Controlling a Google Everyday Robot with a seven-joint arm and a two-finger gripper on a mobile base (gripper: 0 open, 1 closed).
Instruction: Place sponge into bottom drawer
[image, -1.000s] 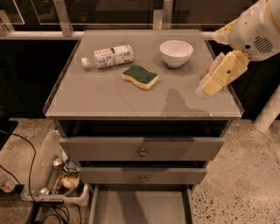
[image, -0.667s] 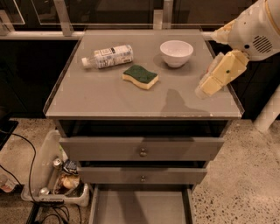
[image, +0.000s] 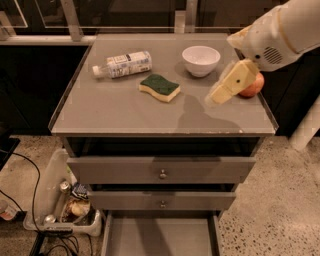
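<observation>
- We see the sponge (image: 160, 87) lying flat on the grey cabinet top (image: 115, 112), green side up, a little above the middle of the surface, with nothing touching it.
- The gripper (image: 222, 91) hangs over the top at about 3 o'clock from the sponge and well apart from it. It slants down toward 7 o'clock from the white arm (image: 280, 30), which enters the view from 2 o'clock.
- We cannot tell how far the gripper is parted or closed. We see nothing held in it.
- Its shadow falls on the top just below it, between it and the front edge.
- A red apple (image: 252, 86) sits right behind the gripper, at about 3 o'clock from it, partly hidden by it.
- A white bowl (image: 200, 60) stands upright at 2 o'clock from the sponge, near the back of the top.
- A plastic bottle (image: 124, 64) lies on its side at 10 o'clock from the sponge, cap pointing to 9 o'clock.
- The bottom drawer (image: 159, 235) is pulled out at 6 o'clock in the view, and what we see of its grey floor is bare.
- The two upper drawers, each with a small knob (image: 162, 174), sit only slightly out, stepped one below the other.
- A bin of clutter (image: 55, 200) rests on the floor at 8 o'clock from the cabinet, with a cable beside it.
</observation>
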